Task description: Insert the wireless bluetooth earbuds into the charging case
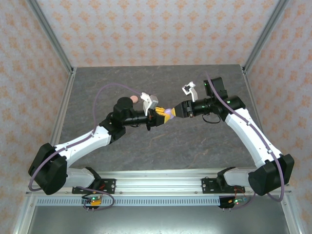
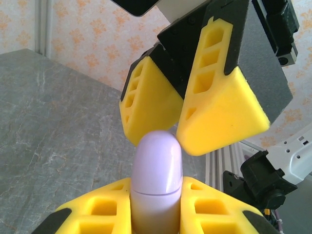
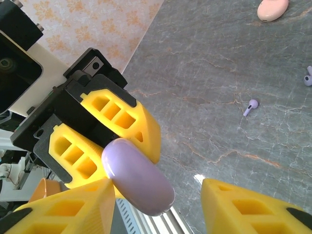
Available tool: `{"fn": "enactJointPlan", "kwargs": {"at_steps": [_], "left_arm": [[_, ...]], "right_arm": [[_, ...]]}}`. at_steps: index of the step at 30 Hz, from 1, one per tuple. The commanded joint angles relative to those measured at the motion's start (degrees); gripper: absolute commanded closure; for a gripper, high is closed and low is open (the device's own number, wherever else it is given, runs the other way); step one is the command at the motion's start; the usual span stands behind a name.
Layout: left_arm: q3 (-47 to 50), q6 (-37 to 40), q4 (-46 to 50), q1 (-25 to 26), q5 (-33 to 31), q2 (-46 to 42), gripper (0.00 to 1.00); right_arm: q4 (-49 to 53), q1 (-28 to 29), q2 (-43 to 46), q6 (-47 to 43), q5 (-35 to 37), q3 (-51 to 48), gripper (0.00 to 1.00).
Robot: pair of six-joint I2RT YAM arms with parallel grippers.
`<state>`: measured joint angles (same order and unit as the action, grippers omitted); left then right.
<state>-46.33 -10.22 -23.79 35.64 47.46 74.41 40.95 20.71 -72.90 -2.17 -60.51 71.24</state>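
Lilac, glossy, pill-shaped charging case is clamped by its lower half in the left hand, which is closed tight on it. Its rounded top is straddled by the right hand, held half open with nothing gripped. The lid seems not yet opened, so a pinch above the seam is called for next. A lilac stemmed earbud lies on the grey stone-look bench well beyond the right hand, with open room around it and the bench edges well apart from both hands
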Motion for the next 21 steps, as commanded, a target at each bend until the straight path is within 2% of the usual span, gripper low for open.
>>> {"fn": "enactJointPlan", "kwargs": {"at_steps": [1, 10, 21], "left_arm": [[-0.13, 2.43, -2.50, 1.10, 0.79, -1.27, 0.83], [-0.19, 4.00, 0.28, 1.45, 1.05, -2.02, 0.82], [0.23, 3.69, 0.29, 1.45, -0.14, -2.27, 0.82]], "right_arm": [[-0.64, 0.32, -0.31, 1.05, 4.76, 1.27, 0.50], [-3.72, 0.30, -0.57, 4.84, 9.24, 1.51, 0.50], [-2.89, 0.34, -1.20, 5.79, 12.44, 2.23, 0.49]]}}
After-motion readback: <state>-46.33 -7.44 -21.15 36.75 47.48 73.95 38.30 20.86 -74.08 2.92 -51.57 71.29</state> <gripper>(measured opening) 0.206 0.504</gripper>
